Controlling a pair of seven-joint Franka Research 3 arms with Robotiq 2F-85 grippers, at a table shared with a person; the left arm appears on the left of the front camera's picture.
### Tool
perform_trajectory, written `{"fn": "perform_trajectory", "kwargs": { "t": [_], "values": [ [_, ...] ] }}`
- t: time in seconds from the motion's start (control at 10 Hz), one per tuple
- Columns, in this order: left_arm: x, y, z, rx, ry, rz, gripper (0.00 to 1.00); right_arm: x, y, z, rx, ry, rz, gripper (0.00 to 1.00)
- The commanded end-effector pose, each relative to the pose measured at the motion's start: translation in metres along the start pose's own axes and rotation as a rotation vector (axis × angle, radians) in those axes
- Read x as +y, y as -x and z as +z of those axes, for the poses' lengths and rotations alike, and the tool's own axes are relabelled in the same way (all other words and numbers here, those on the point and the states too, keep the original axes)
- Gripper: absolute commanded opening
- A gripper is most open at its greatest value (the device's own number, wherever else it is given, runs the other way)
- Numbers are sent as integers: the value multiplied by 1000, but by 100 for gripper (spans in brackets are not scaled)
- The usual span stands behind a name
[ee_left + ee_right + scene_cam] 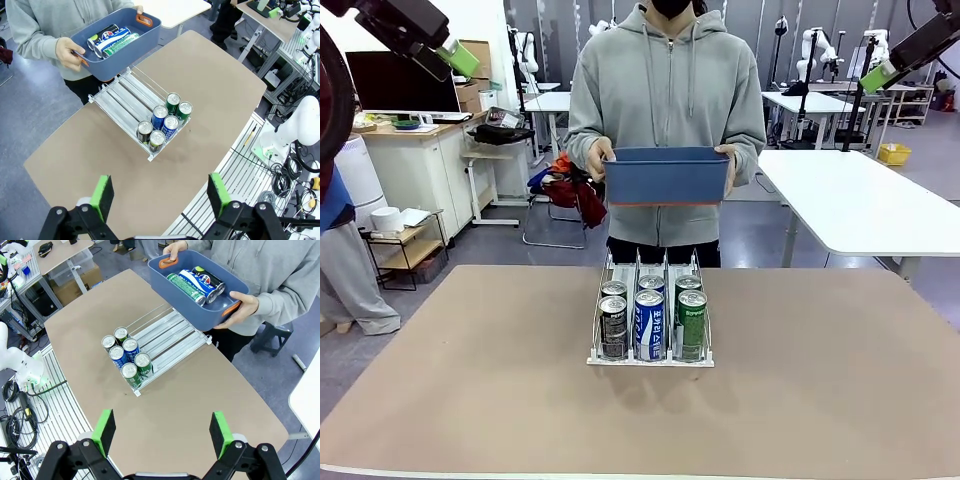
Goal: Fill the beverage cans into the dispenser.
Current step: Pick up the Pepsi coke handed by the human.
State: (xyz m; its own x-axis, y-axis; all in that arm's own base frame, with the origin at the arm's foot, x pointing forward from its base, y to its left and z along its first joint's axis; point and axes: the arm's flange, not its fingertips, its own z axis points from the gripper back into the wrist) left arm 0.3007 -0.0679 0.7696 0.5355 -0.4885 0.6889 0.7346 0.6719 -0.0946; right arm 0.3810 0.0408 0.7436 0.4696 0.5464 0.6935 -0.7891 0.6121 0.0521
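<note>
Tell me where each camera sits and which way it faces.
Front: between the arms, facing across the table at the person holding the bin; left hand and right hand raised at the top corners.
Left wrist: high, looking down past its open hand at the rack.
Right wrist: the same from the opposite side.
Both wrist views share six cans in the rack.

The left arm [400,22] and right arm [932,40] are raised high and well apart (both angled downward). The left gripper [160,194] and right gripper [162,431] gape wide, holding nothing.
</note>
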Motion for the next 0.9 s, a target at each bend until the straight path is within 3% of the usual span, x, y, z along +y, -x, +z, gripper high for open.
{"fn": "perform_trajectory", "kwargs": {
  "t": [0.0, 0.8],
  "values": [
    [1, 1, 0, 5, -7, 1, 100, 1, 0, -2, 3, -2, 1, 100],
    [1, 1, 0, 5, -7, 1, 100, 1, 0, -2, 3, -2, 1, 100]
  ]
}}
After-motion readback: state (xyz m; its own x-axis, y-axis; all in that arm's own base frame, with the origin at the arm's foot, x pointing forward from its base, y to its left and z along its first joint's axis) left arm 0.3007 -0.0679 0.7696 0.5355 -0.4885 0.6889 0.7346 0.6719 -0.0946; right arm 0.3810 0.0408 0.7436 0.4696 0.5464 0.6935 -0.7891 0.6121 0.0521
